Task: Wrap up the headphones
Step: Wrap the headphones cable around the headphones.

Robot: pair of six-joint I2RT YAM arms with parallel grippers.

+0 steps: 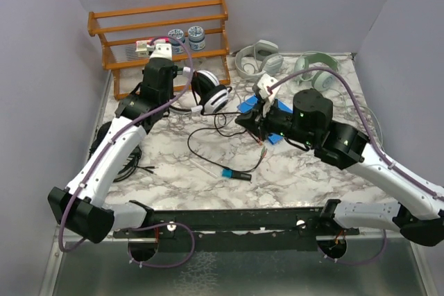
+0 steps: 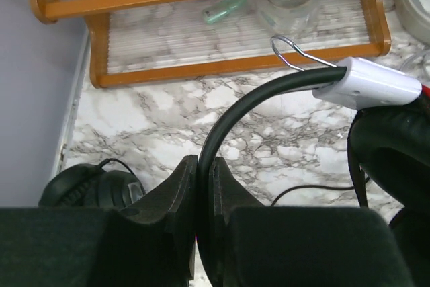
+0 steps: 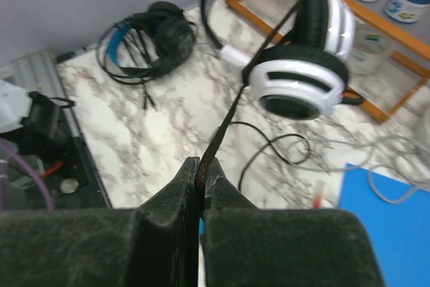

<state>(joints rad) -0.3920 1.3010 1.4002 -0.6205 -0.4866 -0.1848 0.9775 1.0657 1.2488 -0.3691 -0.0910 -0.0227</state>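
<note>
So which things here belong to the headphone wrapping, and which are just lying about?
Job: white-and-black over-ear headphones, headband in left gripper; their thin dark cable, pinched by right gripper; all-black headphones; pale grey-white headphones.
Lying about: orange wooden rack; small blue jars; blue pad.

Smooth marble-patterned tabletop (image 1: 298,171), varnished orange wooden rack (image 2: 201,66), white-and-black headphones (image 3: 302,78) in glossy plastic with matt black padding.

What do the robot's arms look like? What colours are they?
The left arm and the right arm each have white links, chunky black joints and a thin purple cable alongside. The left gripper and the right gripper have black wedge-shaped fingers.
</note>
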